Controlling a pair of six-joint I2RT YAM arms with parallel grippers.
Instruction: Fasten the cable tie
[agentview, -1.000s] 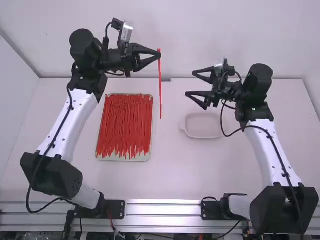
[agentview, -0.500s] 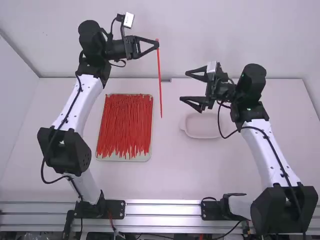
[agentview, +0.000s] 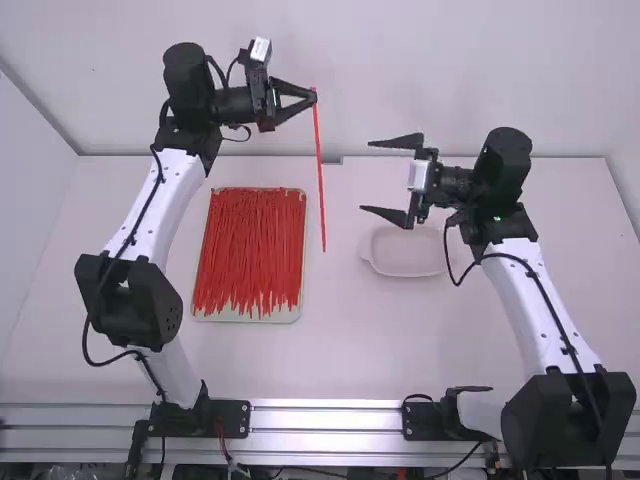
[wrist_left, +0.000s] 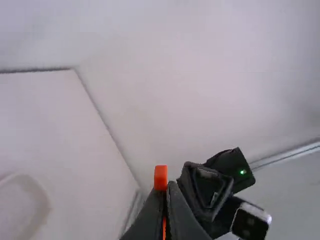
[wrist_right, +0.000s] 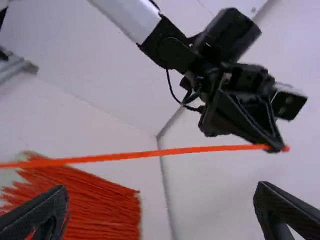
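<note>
The left hand (agentview: 308, 96) is pinching the top end of a red cable tie (agentview: 319, 170), which is held at a slant in open air above the tabletop (agentview: 340, 320), just right of the tray (agentview: 245, 316) of ties. The right hand (agentview: 368, 178) is gaping wide nearby, apart from it. The gripped end is mostly hiding between the closed fingers.

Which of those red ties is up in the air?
The single cable tie pinched by the left pincer, held at a slant; the other ties lie on the tray.
</note>
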